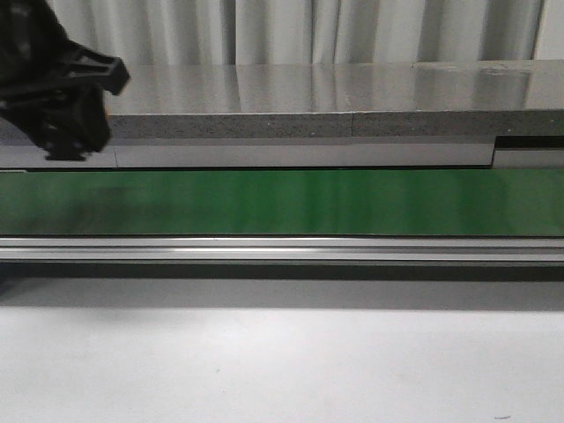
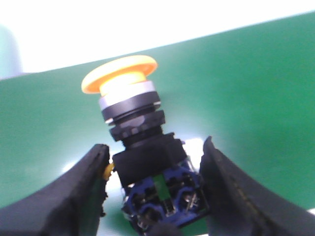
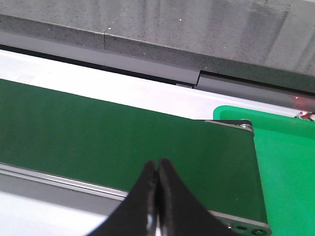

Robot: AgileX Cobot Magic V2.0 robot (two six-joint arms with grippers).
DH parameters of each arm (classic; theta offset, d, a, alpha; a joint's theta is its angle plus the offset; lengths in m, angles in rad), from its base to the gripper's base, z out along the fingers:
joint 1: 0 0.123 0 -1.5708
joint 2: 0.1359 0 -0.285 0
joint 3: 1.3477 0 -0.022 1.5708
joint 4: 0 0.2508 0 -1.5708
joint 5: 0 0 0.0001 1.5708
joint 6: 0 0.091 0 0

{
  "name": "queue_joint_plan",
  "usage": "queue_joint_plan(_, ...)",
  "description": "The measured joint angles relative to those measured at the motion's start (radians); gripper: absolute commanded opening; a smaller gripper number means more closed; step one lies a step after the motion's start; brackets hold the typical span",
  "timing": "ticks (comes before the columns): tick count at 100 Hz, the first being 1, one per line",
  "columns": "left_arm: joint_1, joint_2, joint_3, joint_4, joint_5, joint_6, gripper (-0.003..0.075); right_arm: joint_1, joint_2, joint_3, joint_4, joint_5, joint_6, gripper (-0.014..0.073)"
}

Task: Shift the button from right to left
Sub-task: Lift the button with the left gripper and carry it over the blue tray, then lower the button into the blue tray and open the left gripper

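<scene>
The button (image 2: 133, 118) has a yellow-orange mushroom cap, a silver ring and a black body on a blue contact block with a green mark. It sits tilted between the black fingers of my left gripper (image 2: 155, 145), which press on both sides of its base above the green belt (image 2: 256, 88). In the front view the left gripper (image 1: 66, 88) hangs at the far left above the belt (image 1: 291, 203), and the button is hidden there. My right gripper (image 3: 157, 163) is shut with nothing in it, over the belt's near rail.
A silver rail (image 1: 282, 249) runs along the belt's near side, with white tabletop (image 1: 282, 361) in front. A grey stone ledge (image 1: 308, 101) lies behind. In the right wrist view a bright green tray (image 3: 288, 162) adjoins the belt's end roller (image 3: 244, 126).
</scene>
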Motion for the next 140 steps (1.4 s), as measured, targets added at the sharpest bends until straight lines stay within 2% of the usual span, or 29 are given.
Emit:
queue_joint_plan(21,0.165,-0.054,0.000,0.081,0.068,0.000,0.0148,0.000,0.000,0.000,0.000,0.000,0.000,-0.0064)
queue_joint_plan(38,0.283,-0.056,0.019,0.117,0.073,0.011,0.0148,0.000,0.000,0.000,0.000,0.000,0.000,-0.0064)
queue_joint_plan(71,0.484,-0.052,0.044,0.122,-0.042,0.071,0.0148,0.000,0.000,0.000,0.000,0.000,0.000,-0.0064)
queue_joint_plan(99,0.556,0.066,0.046,0.123,-0.082,0.115,0.0148,0.000,0.000,0.000,0.000,0.000,0.000,-0.0064)
queue_joint_plan(140,0.566,0.202,0.046,0.109,-0.172,0.130,0.0152,0.000,0.000,0.000,0.000,0.000,0.000,-0.0064)
